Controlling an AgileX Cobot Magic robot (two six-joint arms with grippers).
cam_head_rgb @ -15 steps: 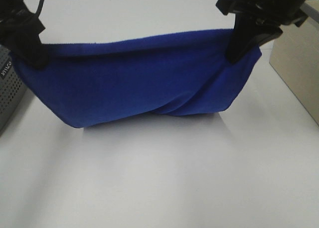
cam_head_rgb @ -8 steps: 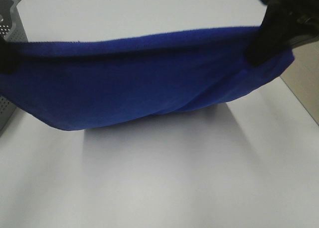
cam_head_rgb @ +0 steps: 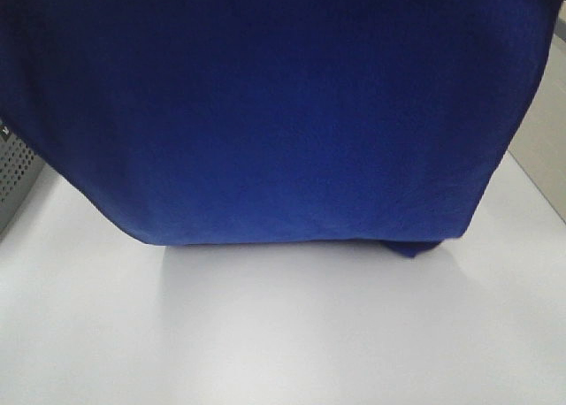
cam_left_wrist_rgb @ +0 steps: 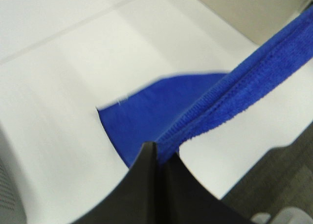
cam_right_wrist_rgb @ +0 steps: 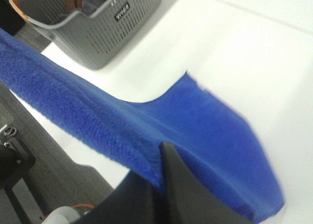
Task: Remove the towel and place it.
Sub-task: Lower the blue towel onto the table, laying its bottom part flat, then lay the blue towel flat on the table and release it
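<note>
The royal-blue towel (cam_head_rgb: 283, 113) hung as a broad sheet above the white desk (cam_head_rgb: 283, 334), spanning it almost from the left edge to the right edge and filling the upper part of the high view so fully that neither arm showed there. Its lower hem ran roughly level over the middle of the desk, with a small fold of cloth poking out below the hem toward the right edge. A soft shadow lay on the desk under it, and whether the hem touched the surface or hung just clear could not be told. In the left wrist view the left tool (cam_left_wrist_rgb: 155, 149) was clamped on the towel's stitched edge, black fingers pressed together with the plush hem running taut away from them. In the right wrist view the right tool (cam_right_wrist_rgb: 162, 158) likewise pinched the thick upper edge of the cloth, with the rest of the towel draping down past it toward the desk. A grey perforated basket (cam_right_wrist_rgb: 98, 33) with an orange inner rim stood at the desk's left edge, apart from the towel. A beige panel (cam_head_rgb: 541, 149), possibly a box, stood off the desk's right edge.
</note>
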